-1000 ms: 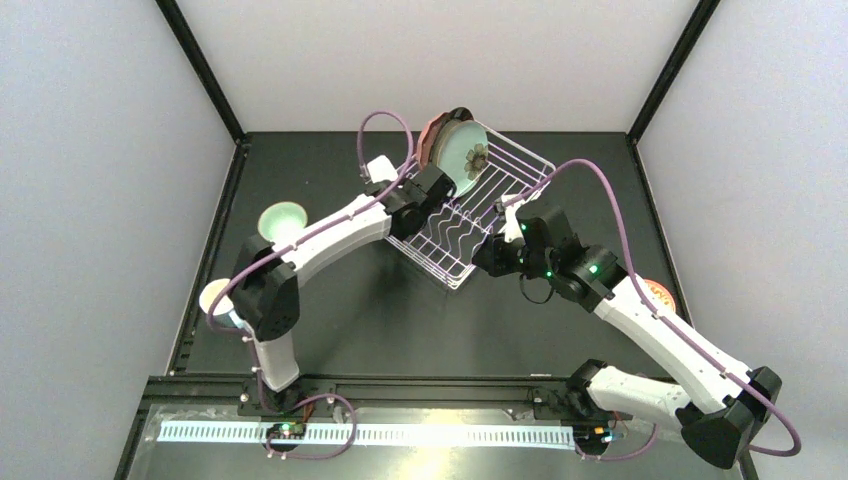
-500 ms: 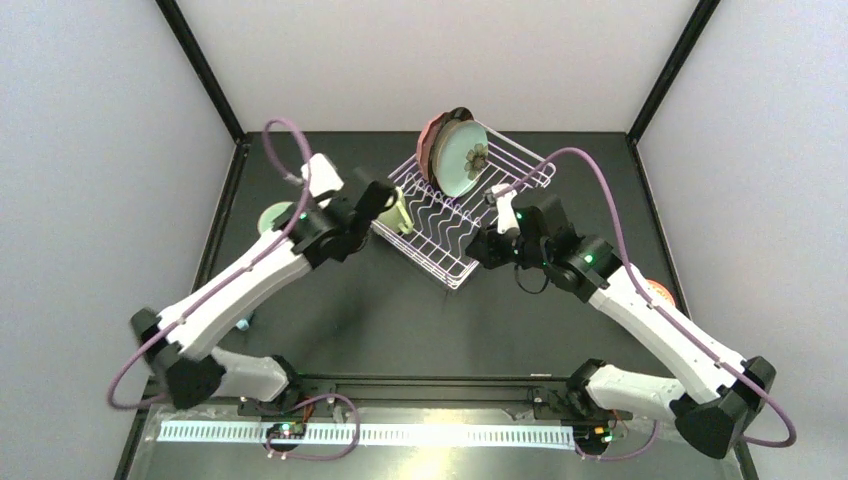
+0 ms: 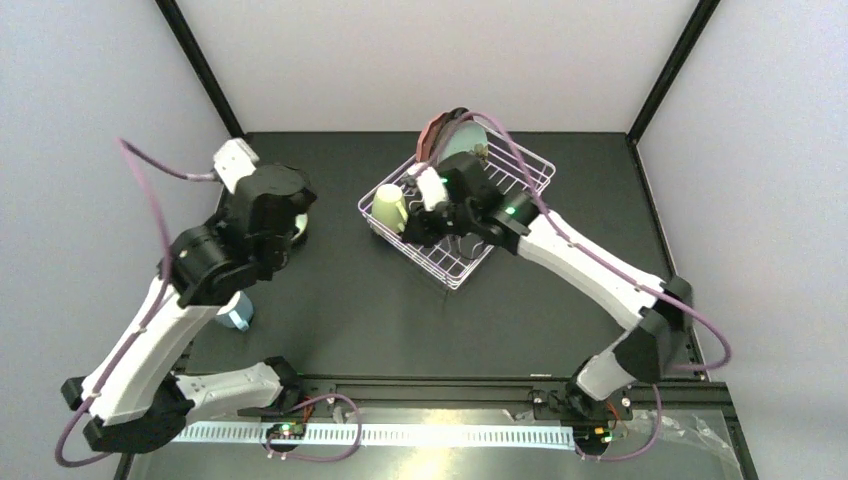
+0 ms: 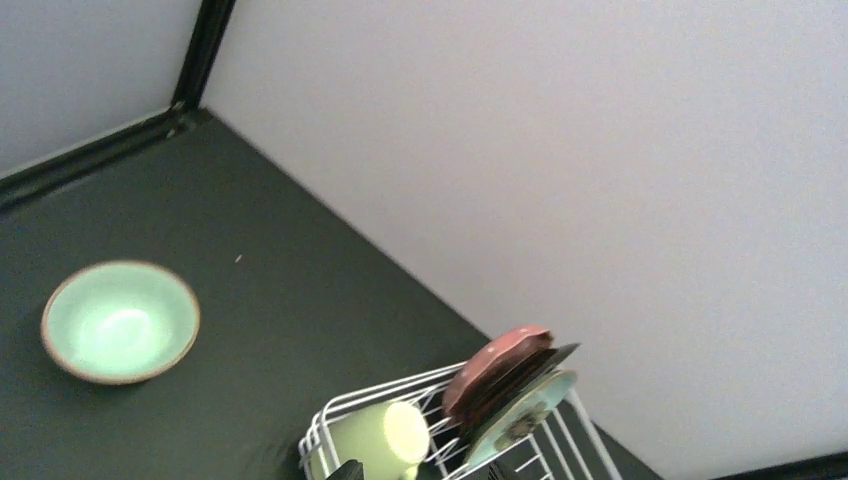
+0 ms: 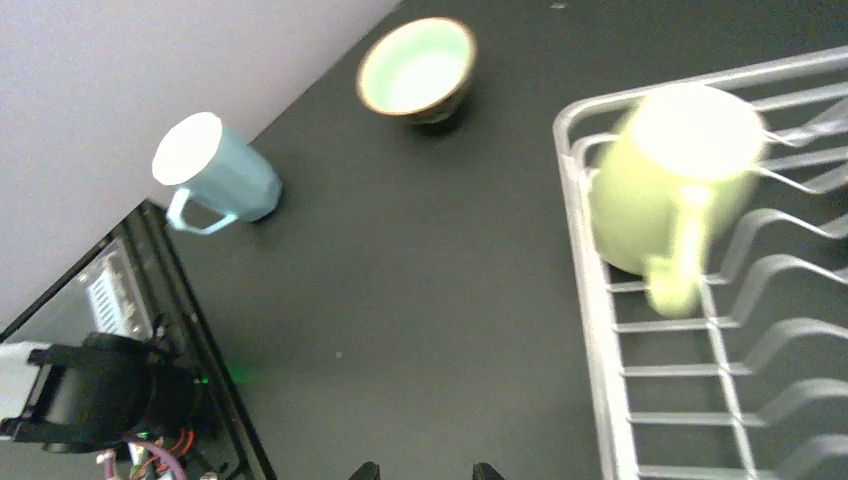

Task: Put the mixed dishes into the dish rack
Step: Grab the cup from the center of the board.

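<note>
The dish rack (image 3: 470,215) stands at the back middle of the table. A cream mug (image 3: 390,208) stands upright in the rack's left corner (image 4: 375,440) (image 5: 680,180). Three plates lean together at its far corner: pink dotted (image 4: 497,365), dark-rimmed (image 4: 535,368) and mint flowered (image 4: 520,418). A pale-green bowl (image 4: 120,320) (image 5: 418,70) sits on the table left of the rack, mostly hidden from above by my left gripper (image 3: 290,215), which is open and empty. A light-blue mug (image 3: 237,315) (image 5: 215,170) stands near the left edge. My right gripper (image 5: 426,472) hangs open and empty over the rack's left rim.
Black frame posts rise at the back corners, with grey walls close on three sides. The right arm (image 3: 590,265) stretches diagonally from its base across the table's right half. The left arm (image 3: 150,330) stands along the left edge.
The cream mug went from the table's left edge into the rack. My left gripper let it go and swung back left over the bowl. My right arm reached leftward across the rack.
</note>
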`<state>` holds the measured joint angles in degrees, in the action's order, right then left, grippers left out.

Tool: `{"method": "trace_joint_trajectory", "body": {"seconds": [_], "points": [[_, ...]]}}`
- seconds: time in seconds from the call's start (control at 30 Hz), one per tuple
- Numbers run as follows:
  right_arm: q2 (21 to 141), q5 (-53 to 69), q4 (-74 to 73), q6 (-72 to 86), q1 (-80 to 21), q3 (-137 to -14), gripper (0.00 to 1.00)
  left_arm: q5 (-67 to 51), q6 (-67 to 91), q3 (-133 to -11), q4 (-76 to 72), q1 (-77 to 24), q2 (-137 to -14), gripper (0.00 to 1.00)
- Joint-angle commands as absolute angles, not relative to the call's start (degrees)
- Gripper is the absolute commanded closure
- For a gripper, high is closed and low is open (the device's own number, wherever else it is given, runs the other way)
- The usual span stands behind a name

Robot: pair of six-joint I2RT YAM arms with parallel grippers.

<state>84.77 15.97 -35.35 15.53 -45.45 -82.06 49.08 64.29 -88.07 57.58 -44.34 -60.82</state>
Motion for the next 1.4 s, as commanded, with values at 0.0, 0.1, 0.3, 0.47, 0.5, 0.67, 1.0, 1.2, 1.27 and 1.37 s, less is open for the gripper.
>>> {"method": "trace_joint_trajectory", "body": {"seconds": [0.0, 0.1, 0.3, 0.47, 0.5, 0.67, 1.0, 1.2, 1.27, 1.37], "points": [[93.3, 19.2, -36.9, 10.6, -51.0, -90.4, 0.47, 49.1, 51.7, -94.8, 55.6, -44.6, -58.7, 0.29], [99.1, 19.5, -37.9, 9.3, -54.4, -95.6, 0.42, 46.5, 44.8, -97.4, 51.6, -44.6, -58.1, 0.28], [108.7, 20.3, -38.4, 7.8, -58.6, -103.3, 0.38, 38.5, 34.7, -105.8, 48.4, -44.6, -61.3, 0.26], [117.5, 19.8, -41.5, 4.7, -62.5, -113.2, 0.34, 31.2, 29.2, -108.3, 46.2, -44.6, -62.1, 0.25], [119.3, 19.5, -42.2, 4.3, -63.1, -115.4, 0.33, 30.7, 28.9, -107.7, 46.0, -44.6, -61.6, 0.24], [127.1, 18.8, -44.1, 3.5, -64.7, -125.1, 0.31, 31.4, 28.3, -101.6, 44.7, -44.6, -55.5, 0.24], [140.3, 22.2, -40.7, 7.4, -66.1, -140.4, 0.25, 37.3, 30.8, -101.2, 50.7, -44.6, -49.3, 0.23], [142.9, 24.5, -35.3, 8.8, -66.1, -141.0, 0.22, 40.1, 33.1, -102.1, 54.2, -44.6, -48.7, 0.23], [144.1, 25.0, -34.7, 8.9, -66.1, -142.2, 0.21, 40.8, 33.9, -102.2, 55.0, -44.6, -48.7, 0.22], [145.2, 26.0, -33.6, 9.3, -66.1, -143.2, 0.20, 41.7, 35.2, -102.5, 56.4, -44.6, -48.6, 0.22]]}}
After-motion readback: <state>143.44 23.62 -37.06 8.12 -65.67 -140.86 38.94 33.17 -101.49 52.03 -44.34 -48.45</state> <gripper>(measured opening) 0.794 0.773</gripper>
